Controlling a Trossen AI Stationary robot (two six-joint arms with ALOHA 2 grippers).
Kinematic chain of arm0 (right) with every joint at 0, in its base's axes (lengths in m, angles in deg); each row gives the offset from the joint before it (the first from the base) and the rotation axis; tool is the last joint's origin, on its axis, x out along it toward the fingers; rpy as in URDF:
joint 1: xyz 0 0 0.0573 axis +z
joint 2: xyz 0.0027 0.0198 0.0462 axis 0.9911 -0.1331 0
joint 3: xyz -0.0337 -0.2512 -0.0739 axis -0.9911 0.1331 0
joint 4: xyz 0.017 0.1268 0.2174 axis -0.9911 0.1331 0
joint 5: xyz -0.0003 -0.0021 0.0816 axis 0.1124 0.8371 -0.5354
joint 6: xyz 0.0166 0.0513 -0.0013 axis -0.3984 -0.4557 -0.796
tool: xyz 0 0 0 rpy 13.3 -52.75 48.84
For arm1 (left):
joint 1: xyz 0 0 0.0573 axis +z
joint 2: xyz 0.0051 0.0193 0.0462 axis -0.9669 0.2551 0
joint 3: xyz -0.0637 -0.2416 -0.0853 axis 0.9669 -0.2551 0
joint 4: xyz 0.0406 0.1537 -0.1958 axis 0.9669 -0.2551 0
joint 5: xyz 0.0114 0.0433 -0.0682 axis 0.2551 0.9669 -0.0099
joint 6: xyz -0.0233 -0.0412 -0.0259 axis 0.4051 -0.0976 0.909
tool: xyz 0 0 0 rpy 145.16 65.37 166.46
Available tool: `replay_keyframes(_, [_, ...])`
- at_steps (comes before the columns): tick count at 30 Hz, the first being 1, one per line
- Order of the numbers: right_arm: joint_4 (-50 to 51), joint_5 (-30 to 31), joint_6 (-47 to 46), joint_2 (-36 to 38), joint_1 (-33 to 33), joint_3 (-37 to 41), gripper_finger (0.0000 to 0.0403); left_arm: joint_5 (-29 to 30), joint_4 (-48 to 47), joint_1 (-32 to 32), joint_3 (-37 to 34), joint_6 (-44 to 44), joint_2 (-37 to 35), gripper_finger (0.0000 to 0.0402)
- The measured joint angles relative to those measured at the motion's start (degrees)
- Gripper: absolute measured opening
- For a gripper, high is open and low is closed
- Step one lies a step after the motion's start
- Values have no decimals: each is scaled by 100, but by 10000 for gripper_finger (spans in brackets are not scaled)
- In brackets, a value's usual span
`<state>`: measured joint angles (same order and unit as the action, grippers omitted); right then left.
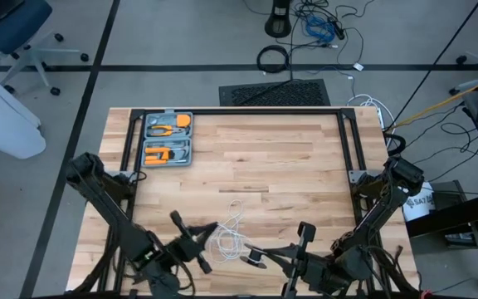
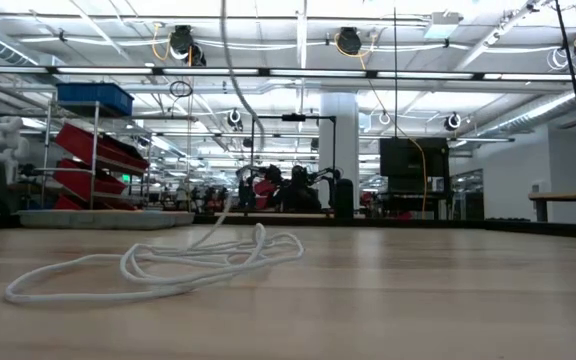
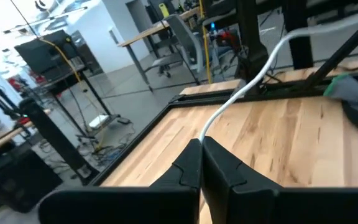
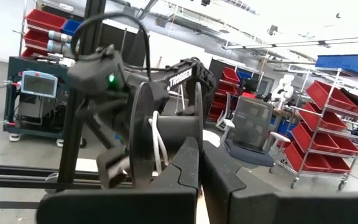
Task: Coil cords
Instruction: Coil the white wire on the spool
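Left gripper (image 3: pixel 201 144): near table edge, pinched on white cord (image 1: pixel 232 231) | Right gripper (image 4: pixel 199 149): beside it, clamped on small reel (image 4: pixel 146 134), lifted | Cord: loose loops on table (image 1: pixel 289 158) near front edge | Grey tool case (image 1: pixel 168 139): far-left corner | Table centre and right side: bare.

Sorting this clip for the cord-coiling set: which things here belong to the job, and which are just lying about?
Part of the job:
- white cord, loose loops on the table, one strand pinched in the shut left gripper
- reel, held by the shut right gripper, a few turns of cord on it

Just lying about:
- grey tool case with orange tools, far left corner
- floor cables beyond the table
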<state>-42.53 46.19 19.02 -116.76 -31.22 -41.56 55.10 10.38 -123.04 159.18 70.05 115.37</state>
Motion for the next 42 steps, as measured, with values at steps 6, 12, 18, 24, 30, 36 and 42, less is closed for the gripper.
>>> replay_keyframes(6, [309, 38, -123, 2, -2, 0, 0, -11, -27, -113, 0, -83, -412, 10])
replay_keyframes(12, [594, 52, -46, 2, -2, 0, 0, -15, 1, -302, 6, -164, -723, 10])
replay_keyframes(18, [823, 300, 65, 2, -132, 0, 0, -408, 9, -538, 109, -164, -856, 10])
replay_keyframes(24, [1421, 461, -327, 2, -361, 0, 0, -428, 34, -748, 151, -208, -854, 10])
replay_keyframes(30, [1386, 318, -432, 2, -421, 0, 0, -429, 55, -930, 151, -201, -854, 10])
replay_keyframes(36, [631, 20, -4, 0, -294, 0, 0, -542, 64, -1016, 151, -170, -852, 10])
replay_keyframes(42, [519, 35, 63, 0, -290, 0, 0, -809, 246, -1084, 153, -221, -852, 10])
